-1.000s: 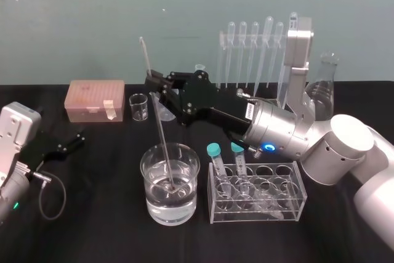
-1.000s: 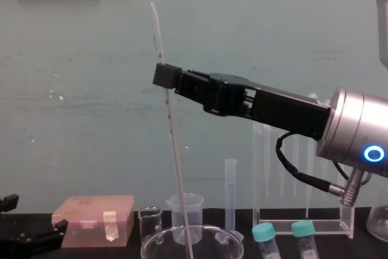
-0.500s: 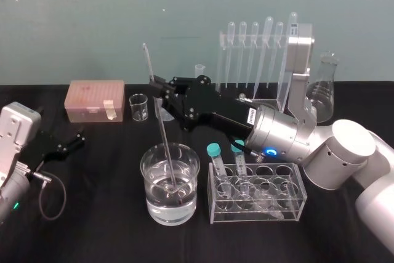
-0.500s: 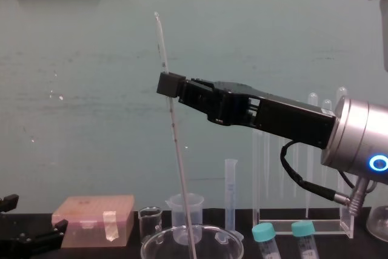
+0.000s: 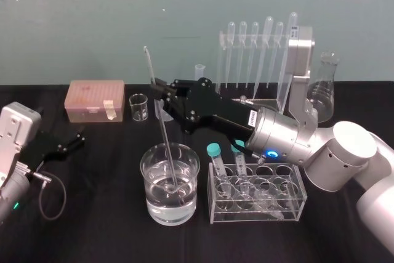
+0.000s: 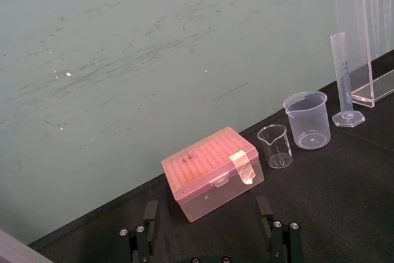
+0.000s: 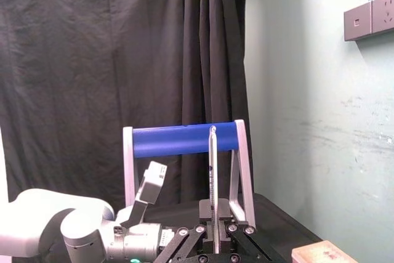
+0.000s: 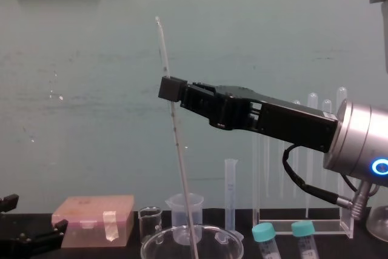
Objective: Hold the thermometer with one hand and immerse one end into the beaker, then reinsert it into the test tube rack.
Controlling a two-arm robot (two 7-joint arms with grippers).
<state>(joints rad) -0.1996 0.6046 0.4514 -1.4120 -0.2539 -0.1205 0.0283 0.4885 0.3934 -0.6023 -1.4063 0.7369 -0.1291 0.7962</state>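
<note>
One thermometer (image 8: 179, 150) — thin, clear glass (dark marks) — slightly tilted.

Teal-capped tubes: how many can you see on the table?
2 teal-capped tubes. Both stand in the left end of the low clear rack at the table's front: one, the other on its right. The right arm behind the rack could hide more.

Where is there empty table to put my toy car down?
There's bare black cloth between the left gripper and the water beaker, in front of the pink box. It's crowded around the right gripper, the thermometer and the capped-tube rack.
</note>
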